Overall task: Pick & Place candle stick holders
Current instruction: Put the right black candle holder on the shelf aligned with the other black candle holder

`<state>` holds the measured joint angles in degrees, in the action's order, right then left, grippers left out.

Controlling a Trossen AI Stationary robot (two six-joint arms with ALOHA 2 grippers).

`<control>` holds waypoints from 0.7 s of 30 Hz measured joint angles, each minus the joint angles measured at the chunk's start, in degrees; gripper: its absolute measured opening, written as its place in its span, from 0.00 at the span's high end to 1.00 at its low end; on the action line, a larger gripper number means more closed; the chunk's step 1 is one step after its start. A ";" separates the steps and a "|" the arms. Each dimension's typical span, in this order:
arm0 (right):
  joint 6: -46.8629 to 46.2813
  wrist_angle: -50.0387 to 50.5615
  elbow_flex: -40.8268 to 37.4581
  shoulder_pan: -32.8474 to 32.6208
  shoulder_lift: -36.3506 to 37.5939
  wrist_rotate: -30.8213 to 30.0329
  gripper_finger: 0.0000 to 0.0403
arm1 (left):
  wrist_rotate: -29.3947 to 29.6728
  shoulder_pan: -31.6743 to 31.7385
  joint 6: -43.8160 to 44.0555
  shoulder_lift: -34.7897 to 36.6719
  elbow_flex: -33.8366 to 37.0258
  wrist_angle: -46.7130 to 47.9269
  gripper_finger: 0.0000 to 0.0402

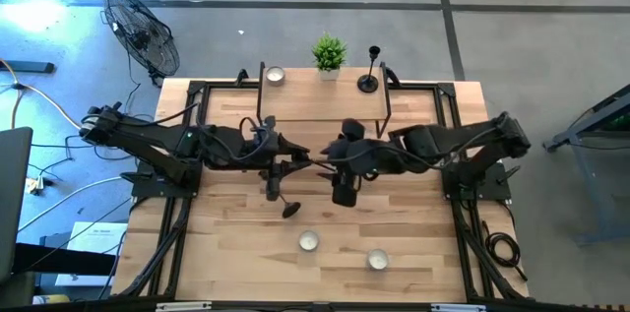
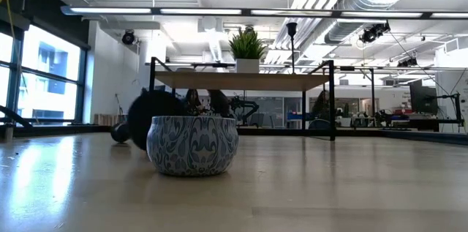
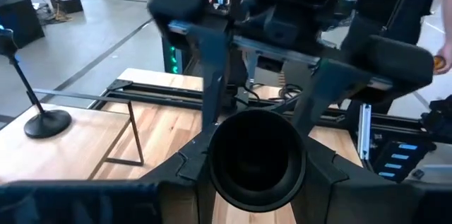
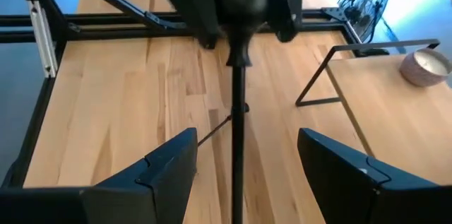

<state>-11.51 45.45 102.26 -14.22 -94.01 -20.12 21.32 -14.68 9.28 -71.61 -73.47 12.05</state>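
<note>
Centrally above the worktop, the left gripper fingers clamp a black candlestick lying sideways, while the right gripper fingers stand open beside its stem.

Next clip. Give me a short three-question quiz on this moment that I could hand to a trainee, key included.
1. True or false: the right tool is clamped on the stem of the candlestick between the arms.
2. How many white tealights show in the high view?
3. What shares the raised shelf with the plant? A: two tealights. B: one tealight and one shelf candlestick. C: nothing.
Key:
1. False. Its fingers stand apart on either side of the stem; the left tool holds it.
2. Three: one on the shelf, two on the table.
3. B; the shelf candlestick stands by the plant.
</note>
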 joint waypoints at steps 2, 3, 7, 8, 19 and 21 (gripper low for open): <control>0.15 -0.25 0.00 0.71 -0.13 1.25 0.41 | 0.02 0.00 0.00 -0.14 0.00 0.24 0.70; 0.17 -0.26 0.00 0.90 -0.14 1.52 0.41 | 0.02 0.01 0.00 -0.16 0.00 0.47 0.70; 0.59 -0.30 0.00 1.53 -0.12 1.94 0.48 | -0.22 0.01 0.00 -0.14 0.00 0.51 0.70; 0.99 -0.31 0.00 1.58 -0.12 2.15 0.51 | -0.22 0.02 0.00 -0.14 0.00 0.51 0.70; 2.99 -0.24 0.00 1.69 -0.12 4.22 0.97 | -0.14 0.02 -0.61 -0.29 0.00 0.51 0.70; 2.99 -0.33 0.00 1.75 -0.12 4.22 0.95 | -0.11 0.02 -1.16 -0.29 0.00 0.46 0.70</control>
<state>-8.51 45.12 102.26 -12.47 -94.13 -15.90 21.21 -14.66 8.12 -71.90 -73.47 12.51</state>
